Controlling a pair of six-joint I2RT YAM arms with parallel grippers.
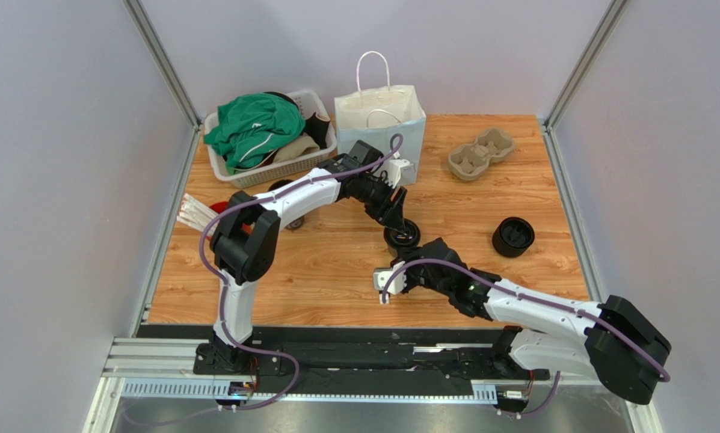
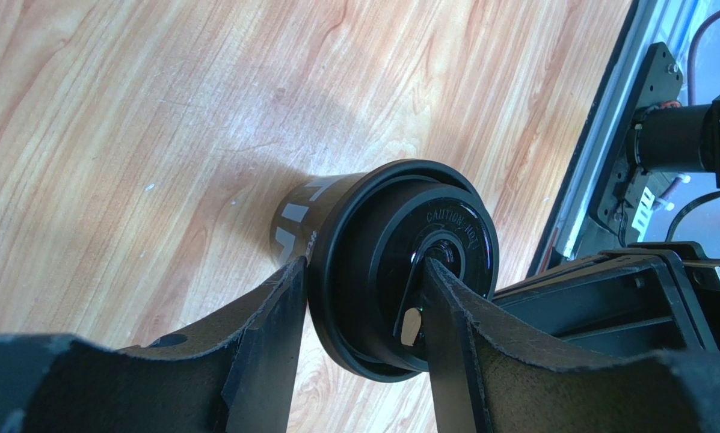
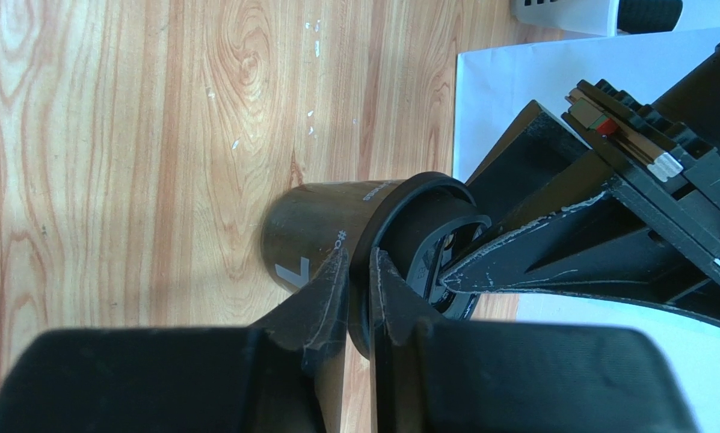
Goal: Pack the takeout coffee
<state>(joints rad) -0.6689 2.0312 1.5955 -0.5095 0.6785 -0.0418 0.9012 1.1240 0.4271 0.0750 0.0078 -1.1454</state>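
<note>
The takeout coffee (image 1: 403, 238), a black paper cup with a black lid, stands on the wood table near the middle. My left gripper (image 1: 396, 220) reaches it from the back. In the left wrist view its jaws (image 2: 361, 271) hold the lid (image 2: 372, 225), one finger under the outer rim and one in the lid's top recess. My right gripper (image 1: 408, 260) comes from the front. In the right wrist view it (image 3: 359, 262) pinches the lid's rim, with the cup body (image 3: 318, 225) beyond and the left gripper's fingers (image 3: 517, 248) on the far side.
A white paper bag (image 1: 381, 122) stands open at the back. A cardboard cup carrier (image 1: 481, 153) lies to its right. A squat black round piece (image 1: 513, 236) sits at the right. A basket of clothes (image 1: 268, 135) is at the back left, with white straws (image 1: 192, 212) below it.
</note>
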